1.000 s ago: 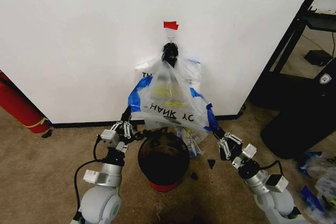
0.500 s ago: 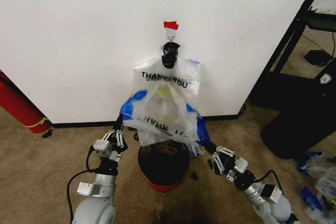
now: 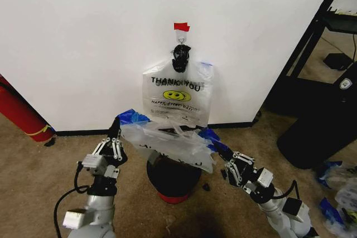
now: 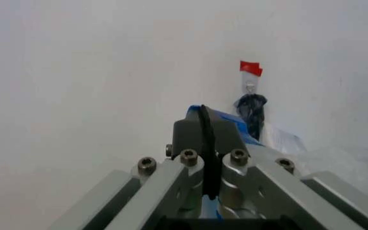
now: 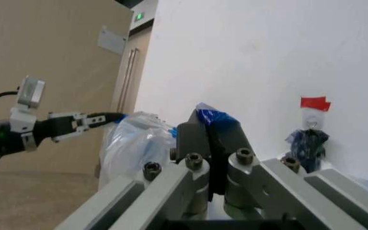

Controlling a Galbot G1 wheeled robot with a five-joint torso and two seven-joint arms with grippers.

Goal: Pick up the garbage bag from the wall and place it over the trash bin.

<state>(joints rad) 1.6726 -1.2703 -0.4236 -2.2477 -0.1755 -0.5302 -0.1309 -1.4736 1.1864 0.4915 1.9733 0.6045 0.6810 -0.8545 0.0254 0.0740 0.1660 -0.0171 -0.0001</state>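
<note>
Clear thin plastic garbage bag with blue patches (image 3: 167, 140) stretched out flat just above round black mesh trash bin with red base (image 3: 174, 182), off the white wall (image 3: 83, 37). Left gripper (image 3: 115, 128) clamped on its left blue edge, right gripper (image 3: 220, 147) clamped on right blue edge. Second bag with smiley and THANK YOU print (image 3: 177, 96) hanging on small metal hook (image 3: 180, 38) under red tape strip (image 3: 181, 27).

Both arms reach forward and up, well apart. The left gripper (image 3: 116, 123) is clamped closed, fingers pointing upward. The right gripper (image 3: 216, 144) is clamped closed too, angled inward.
</note>
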